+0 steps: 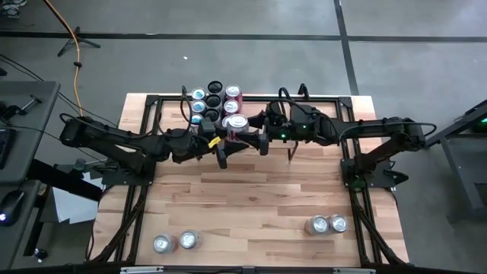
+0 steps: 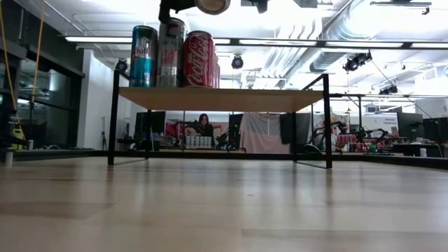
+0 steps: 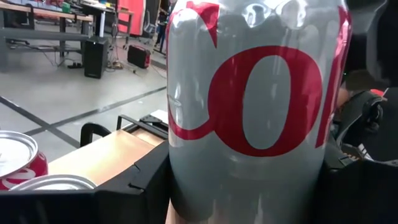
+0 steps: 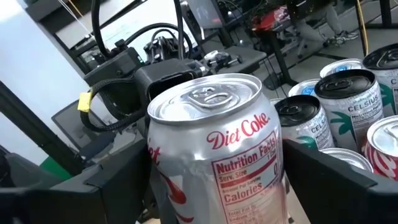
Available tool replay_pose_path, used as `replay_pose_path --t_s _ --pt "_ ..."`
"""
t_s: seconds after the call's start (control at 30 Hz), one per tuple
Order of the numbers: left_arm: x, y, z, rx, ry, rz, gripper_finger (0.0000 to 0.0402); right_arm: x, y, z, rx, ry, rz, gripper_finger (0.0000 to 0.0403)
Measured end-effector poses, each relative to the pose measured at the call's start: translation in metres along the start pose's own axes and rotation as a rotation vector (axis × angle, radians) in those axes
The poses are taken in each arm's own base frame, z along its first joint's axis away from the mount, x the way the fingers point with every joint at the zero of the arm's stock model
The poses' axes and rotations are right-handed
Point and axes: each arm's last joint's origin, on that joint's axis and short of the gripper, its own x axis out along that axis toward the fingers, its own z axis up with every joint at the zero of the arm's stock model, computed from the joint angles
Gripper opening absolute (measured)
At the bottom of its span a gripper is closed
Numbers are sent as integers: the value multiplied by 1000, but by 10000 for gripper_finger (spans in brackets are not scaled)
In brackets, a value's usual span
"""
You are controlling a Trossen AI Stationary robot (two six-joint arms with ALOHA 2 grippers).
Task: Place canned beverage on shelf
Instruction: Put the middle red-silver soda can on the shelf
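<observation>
So the silver Diet Coke can with red lettering (image 1: 236,122) is held upright: long axis vertical, pull-tab end up, as seen in the right wrist view. It's carried in the air just over the low shelf with the light wood plank top and thin black legs (image 2: 224,99), right beside the bunch of mixed upright cans (image 1: 213,99) already parked at the shelf's left end.

The left gripper (image 3: 242,193) is clamped on the can, with a dark finger pressed against each side of its lower body. The right gripper (image 4: 214,186) is set astride the same can from the opposite side. Its jaws are spread and seem to sit a hair off the can's sides, though that gap is honestly hard to judge.

Stuff that can't be made out well: in the low view only a pale round bit at the very top edge is seen, probably the can's base, and everything above it is cut off. In the left wrist view the frame is filled by the can, so its top and bottom are cropped. In the high view the grip itself is mostly covered by the two arms.

Two pairs of silver-topped cans (image 1: 175,242) are left near the front of the wooden tabletop (image 1: 259,198).
</observation>
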Motion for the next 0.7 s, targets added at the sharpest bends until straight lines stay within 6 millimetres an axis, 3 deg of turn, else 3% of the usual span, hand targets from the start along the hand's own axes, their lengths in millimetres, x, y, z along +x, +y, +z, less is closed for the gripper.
replay_pose_path --t_s 0.7 --pt "4 6 0 -3 11 -11 194 9 -9 -3 -20 0 -20 335"
